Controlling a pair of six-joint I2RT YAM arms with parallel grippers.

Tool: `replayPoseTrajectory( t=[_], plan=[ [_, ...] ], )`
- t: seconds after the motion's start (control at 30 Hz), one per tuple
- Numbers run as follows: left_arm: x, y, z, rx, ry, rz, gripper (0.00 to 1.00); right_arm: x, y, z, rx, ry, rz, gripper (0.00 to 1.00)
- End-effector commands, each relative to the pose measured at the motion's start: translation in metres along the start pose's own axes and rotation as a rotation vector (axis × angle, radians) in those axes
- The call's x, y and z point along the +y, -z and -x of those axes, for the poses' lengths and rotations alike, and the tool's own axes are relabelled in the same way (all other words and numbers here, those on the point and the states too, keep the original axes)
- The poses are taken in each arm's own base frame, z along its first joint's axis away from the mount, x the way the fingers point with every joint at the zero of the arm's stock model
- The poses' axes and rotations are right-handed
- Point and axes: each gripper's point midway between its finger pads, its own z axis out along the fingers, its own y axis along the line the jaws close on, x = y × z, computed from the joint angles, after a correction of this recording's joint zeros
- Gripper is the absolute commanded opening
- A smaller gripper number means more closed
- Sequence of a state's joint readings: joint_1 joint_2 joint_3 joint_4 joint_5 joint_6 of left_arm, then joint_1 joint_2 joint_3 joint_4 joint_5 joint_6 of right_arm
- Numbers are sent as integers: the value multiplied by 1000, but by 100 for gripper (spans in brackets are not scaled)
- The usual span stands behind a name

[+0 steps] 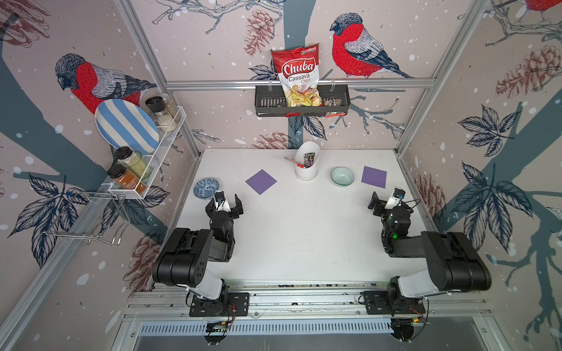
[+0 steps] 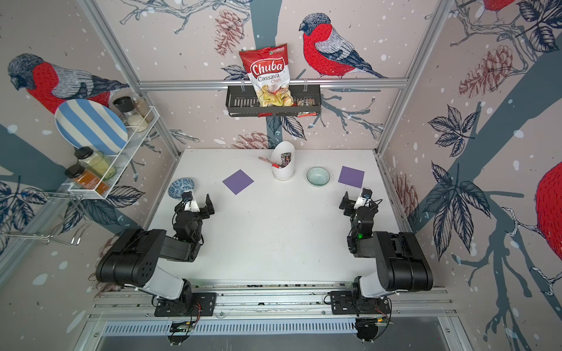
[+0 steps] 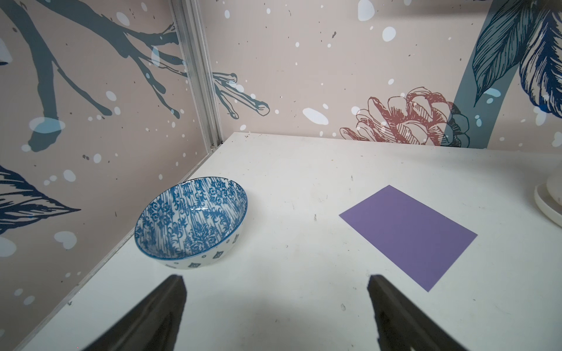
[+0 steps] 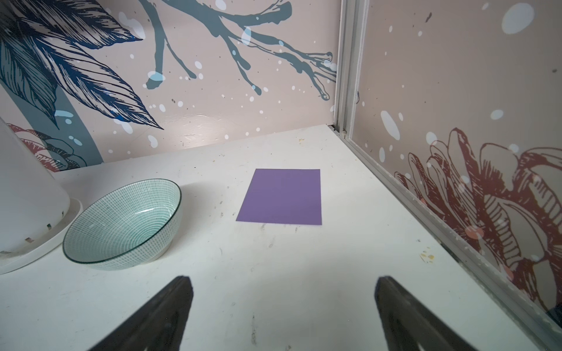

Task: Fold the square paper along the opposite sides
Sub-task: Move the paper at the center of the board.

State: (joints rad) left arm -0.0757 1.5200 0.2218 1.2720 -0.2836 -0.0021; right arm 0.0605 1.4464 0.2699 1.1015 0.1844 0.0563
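— What carries everything here?
— A white table (image 1: 304,243), its top scuffed with small dark marks.
— What lies on its left side?
— A blue patterned bowl (image 1: 206,187) close to the left edge. Near it but apart lies the turned purple paper (image 1: 261,181), flat, with one corner toward the front.
— And in the middle?
— A white holder (image 1: 305,173) stands on its saucer near the back edge.
— To the right?
— A pale green bowl (image 1: 342,177) sits just beside the holder. Beyond it the second purple paper (image 1: 374,177) lies flat near the right wall.
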Motion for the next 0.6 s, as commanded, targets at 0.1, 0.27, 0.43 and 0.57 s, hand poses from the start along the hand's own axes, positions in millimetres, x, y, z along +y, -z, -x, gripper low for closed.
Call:
replayPoseTrajectory(
  t=[0.1, 0.27, 0.43, 0.57],
  plan=[
    [-9, -7, 59, 7, 27, 15, 79, 69, -13, 28, 117, 134, 68, 90],
    [-48, -25, 93, 94, 107, -79, 10, 162, -9, 15, 278, 194, 235, 54],
    [-93, -50, 73, 285, 210, -210, 0, 230, 7, 2, 357, 170, 363, 0],
    [-124, -72, 43, 449, 327, -268, 0, 273, 19, -11, 431, 112, 510, 0]
  ],
)
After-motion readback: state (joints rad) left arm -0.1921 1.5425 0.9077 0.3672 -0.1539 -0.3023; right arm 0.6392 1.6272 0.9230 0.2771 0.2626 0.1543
